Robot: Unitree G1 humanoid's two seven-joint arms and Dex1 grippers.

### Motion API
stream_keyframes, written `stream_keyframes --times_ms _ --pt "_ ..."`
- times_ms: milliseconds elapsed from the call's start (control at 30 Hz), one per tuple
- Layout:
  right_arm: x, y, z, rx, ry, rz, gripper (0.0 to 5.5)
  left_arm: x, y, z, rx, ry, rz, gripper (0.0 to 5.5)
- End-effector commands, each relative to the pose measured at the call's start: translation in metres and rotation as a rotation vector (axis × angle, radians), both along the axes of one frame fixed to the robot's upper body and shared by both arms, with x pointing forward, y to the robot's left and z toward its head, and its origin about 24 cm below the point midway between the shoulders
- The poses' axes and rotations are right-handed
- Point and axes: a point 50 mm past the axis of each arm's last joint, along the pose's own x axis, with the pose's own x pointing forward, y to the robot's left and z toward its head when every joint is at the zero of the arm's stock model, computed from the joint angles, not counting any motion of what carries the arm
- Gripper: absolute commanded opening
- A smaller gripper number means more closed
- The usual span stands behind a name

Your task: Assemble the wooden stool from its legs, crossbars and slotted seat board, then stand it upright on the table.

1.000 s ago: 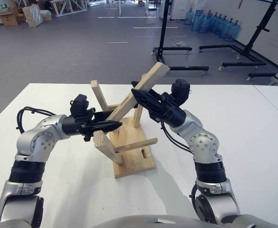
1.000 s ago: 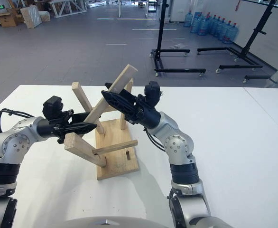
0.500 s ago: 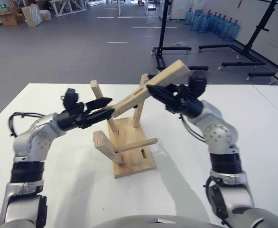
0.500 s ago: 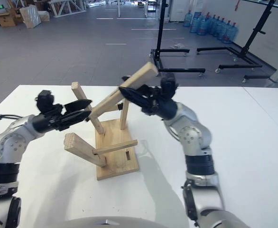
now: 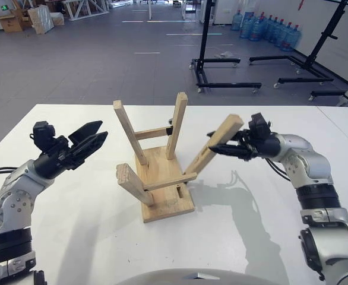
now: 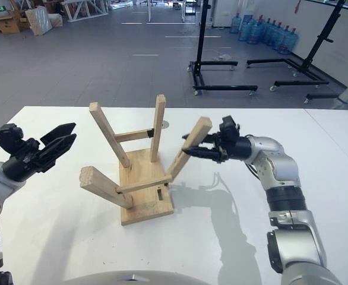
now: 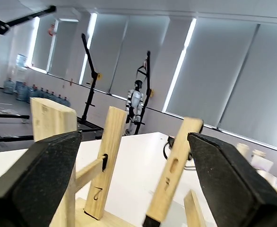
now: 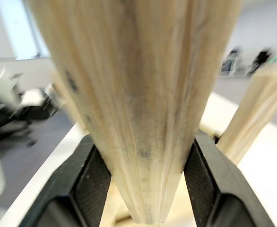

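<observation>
Big grey-floored hall out back, with black rolling stands [image 5: 221,59] and a row of water jugs [image 5: 269,27], and up front a white tabletop [image 5: 73,237]. Seat board [image 5: 165,193] lies flat on it, underside up.

At the board's far end, the back-left leg [image 5: 129,132] tilts outward and the back-right leg [image 5: 176,124] stands pretty much straight, with the rear crossbar [image 5: 153,133] bridging them. At the board's near end, the front-left leg [image 5: 133,184] leans way out past the board's left edge, and the front crossbar [image 5: 171,180] runs from it across the board.

Right pincer [image 5: 211,141] is clamped around the fourth leg [image 5: 215,144], which slants up and away from the board's right edge. Its lower end meets the front crossbar's tip, but I can't tell if it's seated. Up close, the pads [image 8: 82,189] squeeze it from both sides.

Left pincer [image 5: 103,129] hangs well off the board's left side, its fingers [image 7: 39,175] spread wide and gripping nothing.
</observation>
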Motion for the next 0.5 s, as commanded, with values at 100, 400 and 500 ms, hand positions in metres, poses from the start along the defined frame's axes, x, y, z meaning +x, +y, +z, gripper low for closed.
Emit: stream_keyframes --times_ms 100,400,500 --pt "-0.016 -0.001 -0.007 -0.042 0.059 0.092 2.05 -0.001 0.004 -0.003 -0.015 0.016 0.073 4.08" --pt "-0.040 0.032 -0.010 0.080 0.049 0.146 2.05 -0.002 0.007 -0.005 -0.012 0.018 0.119 4.08" --pt "-0.046 0.034 -0.013 0.087 0.043 0.121 2.05 -0.002 0.008 -0.007 -0.010 0.020 0.135 4.08"
